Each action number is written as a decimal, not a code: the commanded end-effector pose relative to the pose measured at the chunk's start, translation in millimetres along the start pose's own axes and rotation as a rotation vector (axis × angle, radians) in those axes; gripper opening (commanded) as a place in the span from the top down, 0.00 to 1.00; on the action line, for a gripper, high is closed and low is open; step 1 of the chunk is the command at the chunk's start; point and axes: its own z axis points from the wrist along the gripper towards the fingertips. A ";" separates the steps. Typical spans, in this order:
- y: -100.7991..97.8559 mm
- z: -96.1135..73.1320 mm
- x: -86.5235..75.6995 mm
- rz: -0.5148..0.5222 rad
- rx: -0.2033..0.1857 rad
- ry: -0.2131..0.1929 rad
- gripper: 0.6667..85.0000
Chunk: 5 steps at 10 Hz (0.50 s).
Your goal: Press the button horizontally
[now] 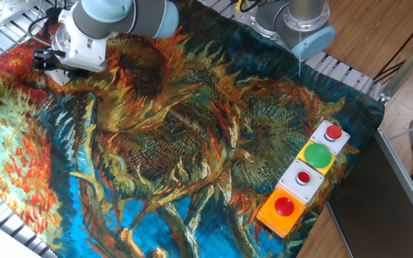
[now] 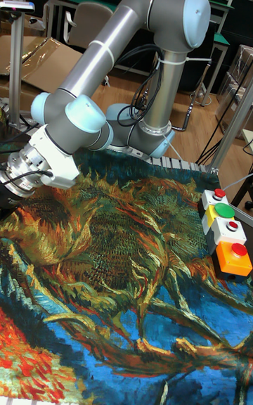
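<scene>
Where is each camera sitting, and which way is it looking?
Fixed view: high above the table, looking down on the sunflower cloth and the row of button boxes; the arm's wrist and base show along the top.
Tall fixed view: lower, at the table's near edge, facing the whole arm, workshop behind.
Both show the cloth, the four button boxes and the arm's wrist.
</scene>
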 end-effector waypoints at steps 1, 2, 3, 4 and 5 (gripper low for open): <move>0.5 1.9 3.0 0.006 -0.005 -0.001 0.19; 0.6 1.9 4.0 0.004 -0.006 0.002 0.19; -1.5 1.9 6.2 0.002 -0.001 0.007 0.20; -4.3 2.4 8.9 0.003 0.004 0.011 0.21; -7.8 3.4 11.4 0.002 0.007 0.012 0.21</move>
